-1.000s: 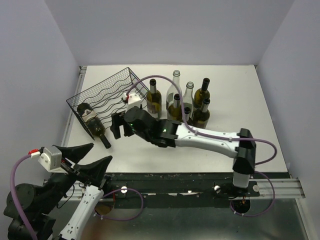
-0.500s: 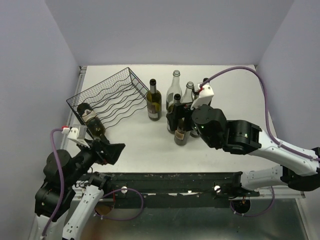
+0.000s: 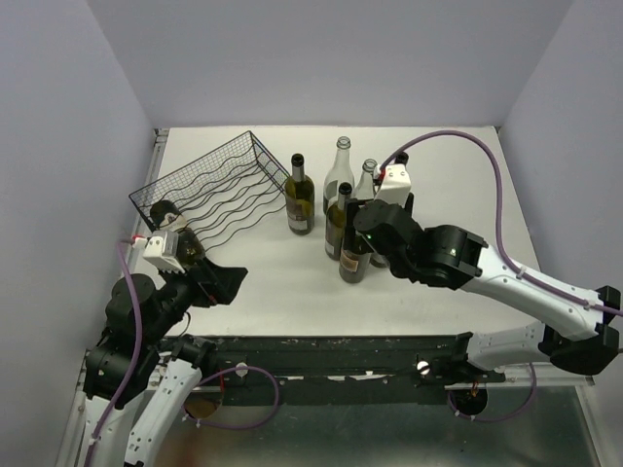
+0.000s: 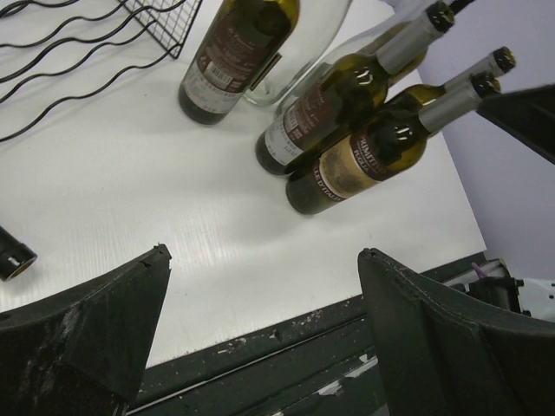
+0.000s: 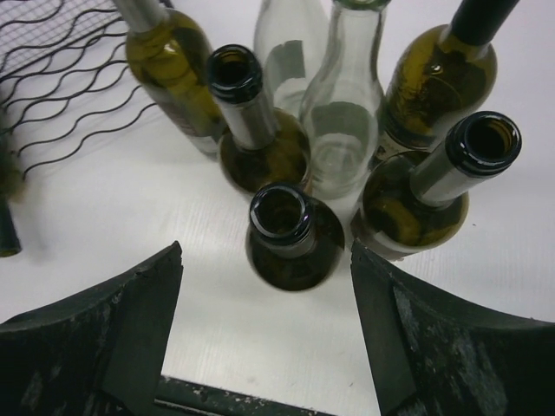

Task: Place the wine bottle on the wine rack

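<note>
The black wire wine rack [image 3: 219, 190] sits at the back left of the table; its wavy rows also show in the left wrist view [image 4: 61, 43] and the right wrist view [image 5: 61, 95]. A dark bottle [image 3: 187, 243] lies at the rack's near left end, partly hidden by my left wrist. Several wine bottles stand in a cluster mid-table. My right gripper [image 3: 358, 233] is open above the nearest dark green open-mouthed bottle [image 5: 286, 230], which stands between and just ahead of its fingertips, untouched. My left gripper [image 3: 226, 282] is open and empty over the table's front edge.
The cluster holds a labelled dark bottle [image 3: 300, 195], two clear bottles [image 3: 341, 165], and more green ones [image 5: 434, 186] packed close. The lying bottle's black cap [image 4: 13, 256] pokes in at the left. White walls enclose the table; a black rail [image 3: 321, 345] runs along the front.
</note>
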Robot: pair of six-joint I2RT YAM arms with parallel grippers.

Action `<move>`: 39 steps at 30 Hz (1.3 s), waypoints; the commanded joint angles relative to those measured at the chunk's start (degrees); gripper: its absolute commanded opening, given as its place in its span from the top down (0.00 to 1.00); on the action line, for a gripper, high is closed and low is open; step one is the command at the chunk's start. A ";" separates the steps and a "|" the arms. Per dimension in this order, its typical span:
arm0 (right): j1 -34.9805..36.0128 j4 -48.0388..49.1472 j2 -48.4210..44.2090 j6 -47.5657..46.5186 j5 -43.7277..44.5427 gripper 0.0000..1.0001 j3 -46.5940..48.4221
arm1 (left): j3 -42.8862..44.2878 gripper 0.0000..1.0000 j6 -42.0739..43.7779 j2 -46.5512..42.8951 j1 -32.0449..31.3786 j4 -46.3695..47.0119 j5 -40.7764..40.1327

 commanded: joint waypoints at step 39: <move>-9.28 6.54 2.46 -5.53 -29.57 0.99 6.90 | -11.65 0.01 10.38 4.93 -0.78 25.65 32.07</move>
